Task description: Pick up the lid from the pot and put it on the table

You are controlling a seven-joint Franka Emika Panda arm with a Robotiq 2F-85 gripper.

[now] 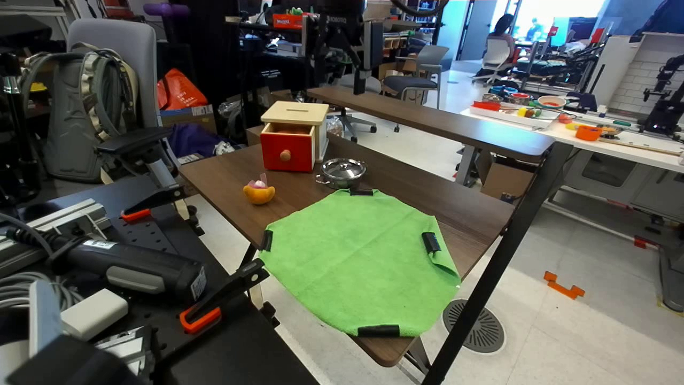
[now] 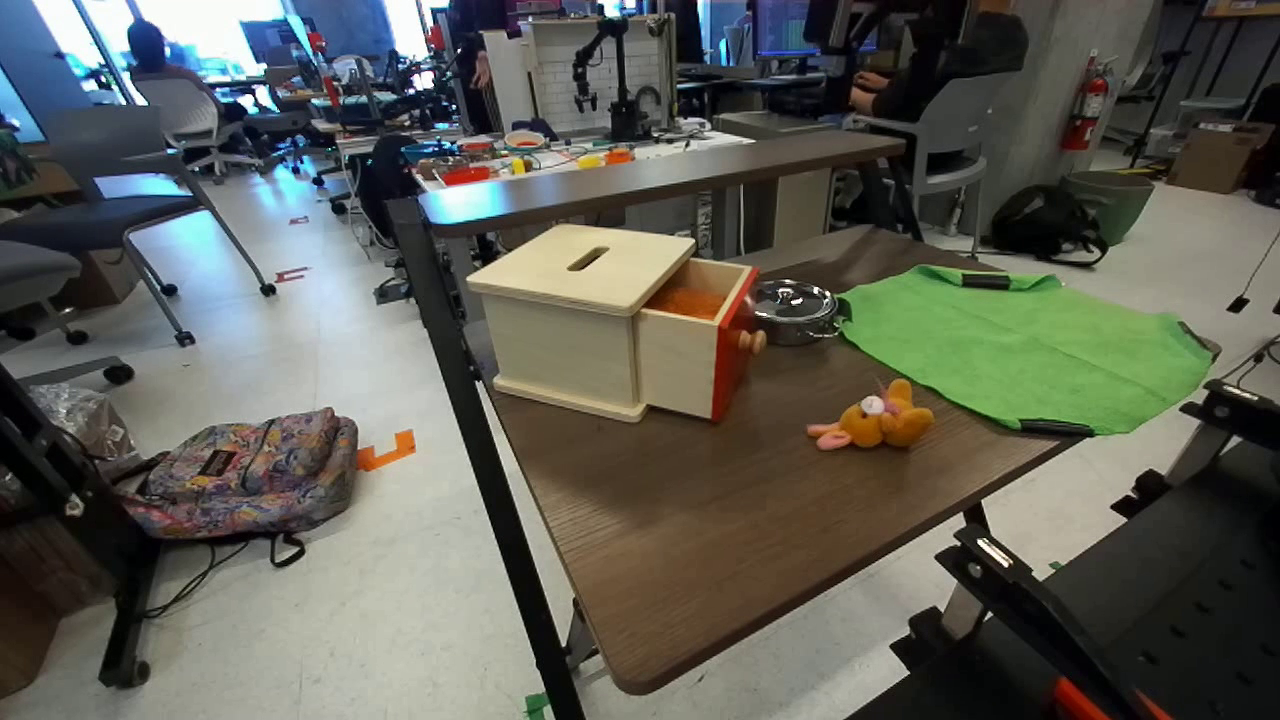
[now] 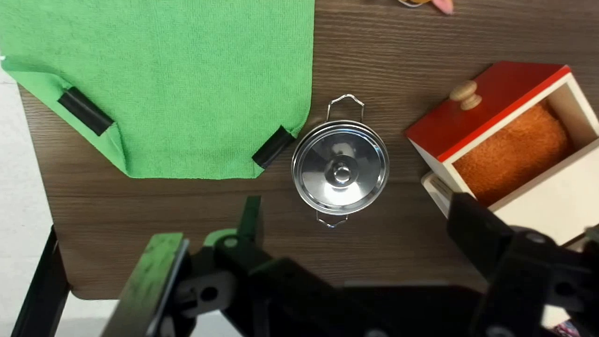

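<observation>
The silvery lid (image 1: 343,168) sits on the small metal pot (image 1: 340,184) in both exterior views (image 2: 794,297). The pot also shows there (image 2: 797,330), standing on the dark brown table (image 2: 700,540) beside the green cloth. In the wrist view the lid (image 3: 342,174) is seen from above with a round knob at its centre, and the pot's two wire handles stick out. My gripper (image 3: 356,201) is open and empty, its fingers wide apart. It is above the table and touches neither lid nor pot. It hangs high at the back in an exterior view (image 1: 359,79).
A wooden box with an open red drawer (image 1: 288,151) stands close to the pot, with orange stuff inside. A green cloth (image 1: 363,256) with black clips lies on the table. An orange plush toy (image 2: 875,420) lies near one edge. A raised shelf (image 1: 433,122) runs along one side.
</observation>
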